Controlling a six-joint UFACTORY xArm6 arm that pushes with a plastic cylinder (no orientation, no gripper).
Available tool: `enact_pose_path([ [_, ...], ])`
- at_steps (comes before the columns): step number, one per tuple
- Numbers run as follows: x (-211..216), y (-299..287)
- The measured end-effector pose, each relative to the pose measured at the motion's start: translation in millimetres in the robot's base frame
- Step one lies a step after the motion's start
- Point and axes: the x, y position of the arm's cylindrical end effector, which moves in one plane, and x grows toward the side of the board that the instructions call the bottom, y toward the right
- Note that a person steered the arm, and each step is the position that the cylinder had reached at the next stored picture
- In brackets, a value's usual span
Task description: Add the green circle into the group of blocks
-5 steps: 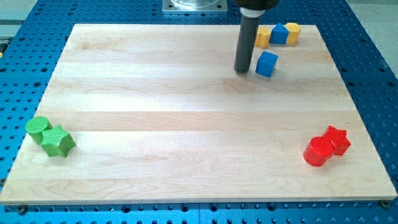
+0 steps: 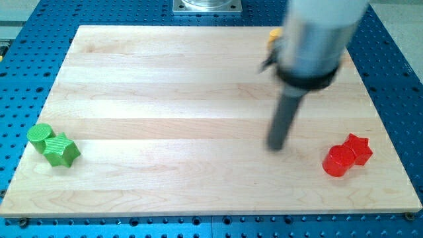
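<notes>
My tip (image 2: 275, 147) rests on the bare board left of the red circle (image 2: 338, 160) and red star (image 2: 358, 148), well apart from the green circle (image 2: 39, 135), which touches the green star (image 2: 61, 150) at the view's left edge.

My tip (image 2: 277, 147) rests on the bench (image 2: 165, 99) in the right half of the view, a little below the middle, with bare wood all round it. The red circle (image 2: 338, 160) and the red star (image 2: 358, 148) sit touching each other to the tip's right, near but apart from it. The green circle (image 2: 39, 136) lies far off at the view's left edge, touching the green star-like block (image 2: 61, 150) (its exact shape is hard to read). My blurred arm covers the top right corner, where only a sliver of a yellow block (image 2: 273, 34) shows.
</notes>
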Motion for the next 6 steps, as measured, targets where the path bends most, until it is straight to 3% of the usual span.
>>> enact_pose_path([
  [1, 50.8, -119.3],
  [2, 71.1, -264.2],
  [3, 28.5, -325.9],
  [4, -32.4, -302.1],
  [5, -56.4, -251.7],
  [6, -44.4, -280.1],
])
